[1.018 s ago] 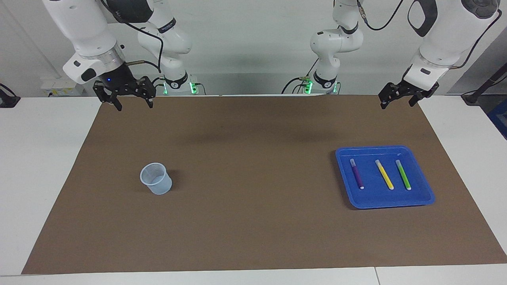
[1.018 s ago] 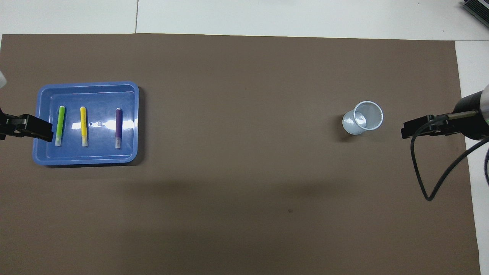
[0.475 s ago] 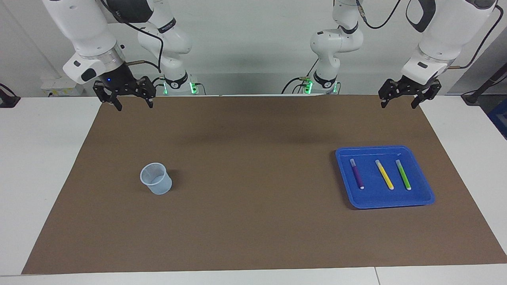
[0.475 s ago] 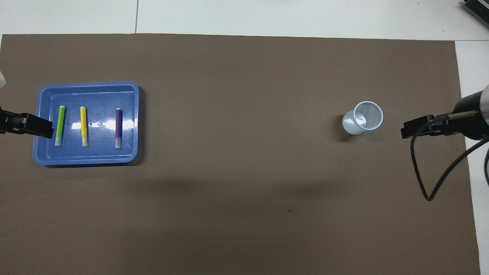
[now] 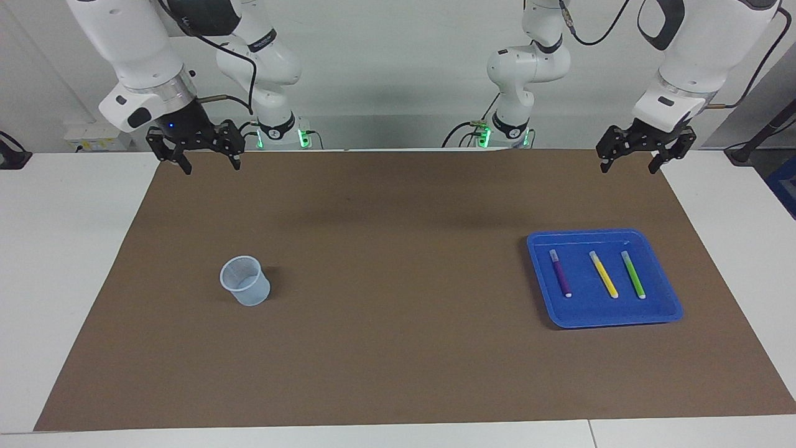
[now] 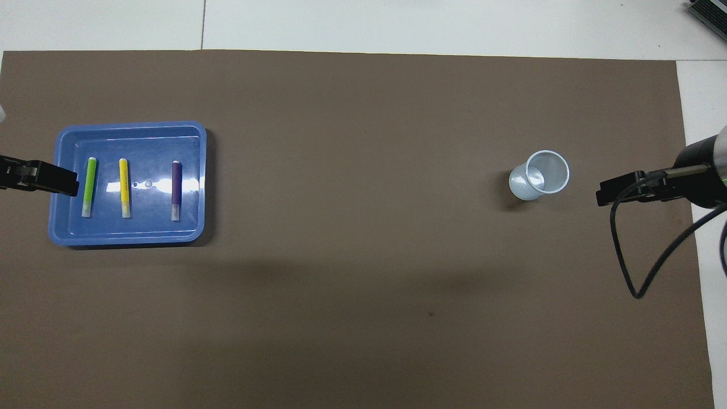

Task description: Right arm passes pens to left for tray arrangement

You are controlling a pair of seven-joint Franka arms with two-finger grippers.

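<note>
Pens (image 5: 600, 274) all lay in the tray (image 5: 659, 311), at three o'clock from the cup (image 5: 245, 281). You had left tool (image 5: 638, 154) and right tool (image 5: 202, 151) raised, wide, empty. Arrangement looked finished; next, simply park both.

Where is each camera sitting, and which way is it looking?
Facing view: high across the table, looking at the robots; both arms show, left pincer and right pincer open, raised.
Overhead view: high above the robots' end, looking steeply down; only the pincers' tips show at the edges.
Both share: blue tray holding purple pen, yellow pen, green pen; plastic cup; half a turn apart.
</note>
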